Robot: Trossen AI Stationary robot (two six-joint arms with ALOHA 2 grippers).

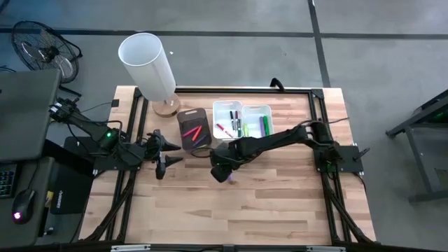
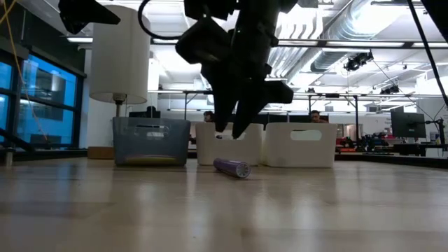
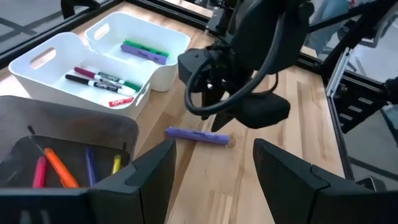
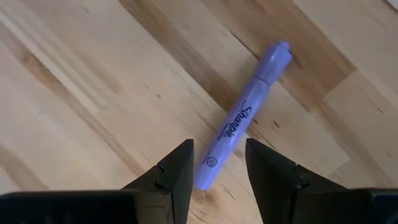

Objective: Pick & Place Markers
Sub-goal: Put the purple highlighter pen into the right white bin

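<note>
A purple marker [image 4: 242, 118] lies flat on the wooden table, also seen in the low view [image 2: 232, 168] and the high view [image 1: 229, 180]. My right gripper [image 4: 219, 149] hangs open just above it, fingers pointing down on either side of its plain end without touching; the low view [image 2: 229, 131] shows a gap beneath the fingertips. My left gripper [image 3: 214, 177] waits open near the table's left side [image 1: 168, 155], beside the dark bin [image 1: 183, 115]. Other markers lie in the dark bin [image 3: 59, 168] and in the two white bins [image 3: 99, 79] [image 3: 146, 51].
The dark bin and the two white bins [image 1: 215, 105] [image 1: 269, 108] stand in a row toward the far edge. A white lamp [image 1: 147, 63] stands at the far left corner. Bare wood stretches toward the near edge [image 1: 231, 217].
</note>
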